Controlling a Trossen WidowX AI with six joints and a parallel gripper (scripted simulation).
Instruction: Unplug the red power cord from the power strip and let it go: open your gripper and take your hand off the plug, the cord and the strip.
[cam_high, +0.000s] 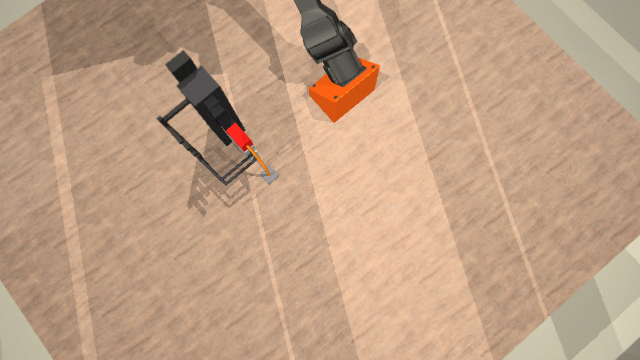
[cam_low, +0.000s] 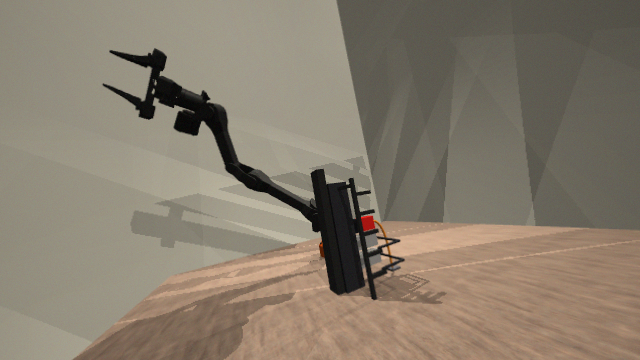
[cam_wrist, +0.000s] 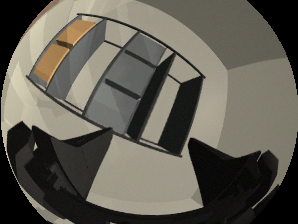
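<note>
exterior view: the gripper (cam_low: 117, 70) is hanging high in the air, fingers spread, gripping nothing, well apart from the red plug (cam_low: 368, 223), which is sitting in the upright power strip (cam_low: 340, 240) on the table (cam_low: 500, 300).

My arm (cam_low: 235, 160) rises from its base at the far side of the table and stretches up and out to the left in the exterior view. My gripper (cam_low: 116, 70) is high in the air, fingers spread wide and pointing left, nothing between them. In the wrist view, both dark fingers frame the lower edge.
</note>
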